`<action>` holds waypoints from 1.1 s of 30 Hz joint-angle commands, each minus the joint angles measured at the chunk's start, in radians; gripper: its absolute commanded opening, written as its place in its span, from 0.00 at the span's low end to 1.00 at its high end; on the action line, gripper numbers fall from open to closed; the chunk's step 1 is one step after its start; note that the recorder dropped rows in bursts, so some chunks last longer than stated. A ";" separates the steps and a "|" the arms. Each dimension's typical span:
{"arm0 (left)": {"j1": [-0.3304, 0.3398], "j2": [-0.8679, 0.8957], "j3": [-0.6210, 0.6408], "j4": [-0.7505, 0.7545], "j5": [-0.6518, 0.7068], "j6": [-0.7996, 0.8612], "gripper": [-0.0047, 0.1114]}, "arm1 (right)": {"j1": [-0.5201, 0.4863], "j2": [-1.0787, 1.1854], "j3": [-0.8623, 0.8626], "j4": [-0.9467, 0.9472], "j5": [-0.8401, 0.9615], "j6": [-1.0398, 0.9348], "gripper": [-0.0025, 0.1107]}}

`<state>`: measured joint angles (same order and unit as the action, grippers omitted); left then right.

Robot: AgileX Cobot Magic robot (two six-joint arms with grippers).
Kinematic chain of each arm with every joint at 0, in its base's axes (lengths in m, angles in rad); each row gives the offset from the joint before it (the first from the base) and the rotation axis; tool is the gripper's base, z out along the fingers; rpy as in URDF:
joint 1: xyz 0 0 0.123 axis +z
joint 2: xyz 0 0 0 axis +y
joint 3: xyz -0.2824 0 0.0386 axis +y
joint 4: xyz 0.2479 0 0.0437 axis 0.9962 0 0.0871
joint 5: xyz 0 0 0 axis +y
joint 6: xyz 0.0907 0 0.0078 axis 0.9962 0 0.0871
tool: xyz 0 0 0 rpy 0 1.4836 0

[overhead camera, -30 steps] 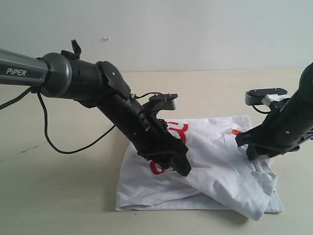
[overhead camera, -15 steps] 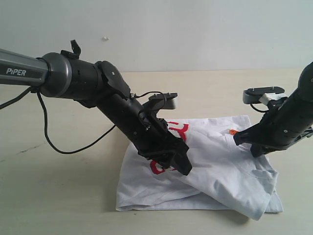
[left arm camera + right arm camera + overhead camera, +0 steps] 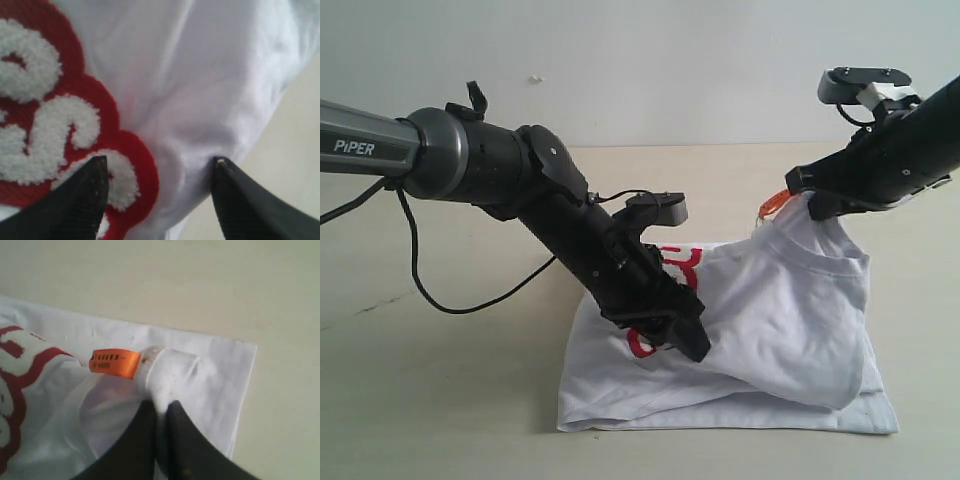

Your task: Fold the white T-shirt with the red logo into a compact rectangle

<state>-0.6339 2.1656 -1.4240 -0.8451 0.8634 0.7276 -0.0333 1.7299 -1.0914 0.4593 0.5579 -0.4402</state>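
Right gripper (image 3: 796, 198) clamped on shirt (image 3: 790, 320) collar (image 3: 170, 365), held above table (image 3: 440, 400) | left gripper (image 3: 682, 336) jaws apart, tips pinning shirt at logo (image 3: 45, 115) | shirt draped between them, collar nearest right arm.

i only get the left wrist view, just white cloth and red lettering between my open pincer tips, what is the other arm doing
observer: The right pincer is shut on the neckband of the thin white cotton T-shirt, right beside the small orange neck tag.
operator: is that bit flat or up in the air
observer: Up. In the exterior view the collar hangs from that pincer above the beige table, with the cloth draping down from it.
operator: and where am i on the whole garment
observer: The left pincer is low over the shirt's middle, at the red-outlined fuzzy white logo. The raised collar is to its right in the exterior view.
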 commanded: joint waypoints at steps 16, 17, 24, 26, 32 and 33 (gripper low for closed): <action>0.034 -0.006 0.004 0.021 -0.017 -0.003 0.56 | -0.002 0.239 -0.042 -0.522 -0.009 0.396 0.07; 0.039 -0.013 0.004 0.019 -0.017 -0.003 0.56 | -0.002 0.239 -0.042 -0.522 -0.016 0.396 0.10; 0.066 -0.094 0.004 0.017 -0.048 -0.003 0.56 | -0.002 0.229 -0.042 -0.520 -0.030 0.417 0.41; 0.066 -0.108 0.004 0.019 -0.119 0.013 0.56 | -0.002 0.210 -0.042 -0.518 -0.036 0.417 0.42; 0.064 -0.078 0.004 -0.073 -0.253 0.112 0.56 | -0.002 0.102 -0.042 -0.432 -0.042 0.408 0.41; 0.064 -0.069 0.004 -0.102 -0.263 0.134 0.55 | -0.002 0.087 -0.042 -0.365 -0.037 0.375 0.40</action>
<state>-0.5699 2.0786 -1.4221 -0.8779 0.6428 0.8053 -0.0315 1.8666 -1.1261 -0.0063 0.5269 -0.0293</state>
